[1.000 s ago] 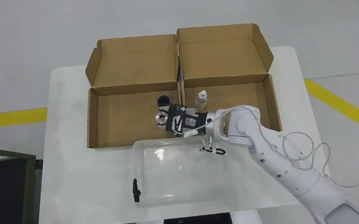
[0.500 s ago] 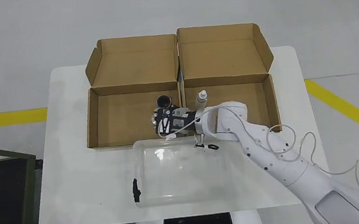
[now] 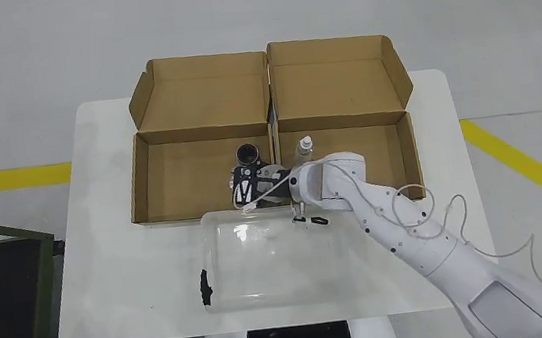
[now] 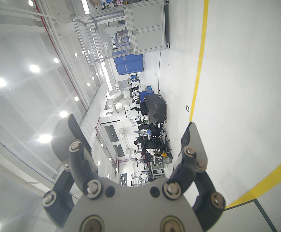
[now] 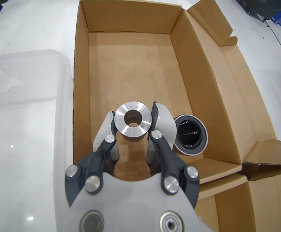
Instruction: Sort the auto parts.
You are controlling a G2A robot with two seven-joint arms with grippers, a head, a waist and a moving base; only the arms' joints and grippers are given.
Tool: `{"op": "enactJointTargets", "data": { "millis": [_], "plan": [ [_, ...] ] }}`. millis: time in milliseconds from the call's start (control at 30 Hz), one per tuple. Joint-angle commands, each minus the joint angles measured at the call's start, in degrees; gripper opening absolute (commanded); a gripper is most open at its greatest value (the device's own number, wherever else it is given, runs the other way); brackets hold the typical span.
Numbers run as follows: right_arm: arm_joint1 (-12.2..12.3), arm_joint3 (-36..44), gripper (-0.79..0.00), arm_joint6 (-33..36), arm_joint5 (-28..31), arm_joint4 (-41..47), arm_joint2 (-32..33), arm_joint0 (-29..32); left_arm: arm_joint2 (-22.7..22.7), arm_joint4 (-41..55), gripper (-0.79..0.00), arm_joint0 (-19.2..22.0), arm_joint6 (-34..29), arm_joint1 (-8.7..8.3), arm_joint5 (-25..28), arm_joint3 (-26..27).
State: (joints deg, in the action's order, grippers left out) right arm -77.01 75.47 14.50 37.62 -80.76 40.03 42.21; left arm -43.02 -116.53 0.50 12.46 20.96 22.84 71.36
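My right gripper (image 5: 133, 109) is shut on a silver metal bushing (image 5: 143, 120), holding it upright low inside the left cardboard box (image 5: 131, 66). From above, this gripper (image 3: 245, 186) sits at the box's right end. A black-rimmed linear bearing (image 5: 190, 134) stands right beside the gripper's finger, also seen in the top view as a bearing (image 3: 247, 154). My left gripper (image 4: 131, 123) is open with nothing in it, pointing out into the room.
The right cardboard box (image 3: 370, 158) holds a small white part (image 3: 304, 146). A clear plastic bin (image 3: 271, 259) lies in front of the boxes, with a black part (image 3: 205, 287) at its left wall. Both box lids (image 3: 206, 86) stand open at the back.
My right arm has moved left from the bin's rim into the left box, closing on the bushing there.
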Motion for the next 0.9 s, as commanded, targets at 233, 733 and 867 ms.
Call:
{"op": "enactJointTargets", "data": {
  "millis": [233,733,867],
  "plan": [
    [-0.8,-1.7,-0.785,1.5,0.6,-1.0,-0.9,-1.1,0.0,0.0,0.0,0.0,0.0,0.0,0.0,0.0],
    [-1.6,-2.8,-0.616,3.3,1.7,-2.5,-1.3,-2.0,0.0,0.0,0.0,0.0,0.0,0.0,0.0,0.0],
    [-1.8,-3.0,-0.542,3.6,2.0,-2.5,-1.2,-2.1,0.0,0.0,0.0,0.0,0.0,0.0,0.0,0.0]
  ]
}}
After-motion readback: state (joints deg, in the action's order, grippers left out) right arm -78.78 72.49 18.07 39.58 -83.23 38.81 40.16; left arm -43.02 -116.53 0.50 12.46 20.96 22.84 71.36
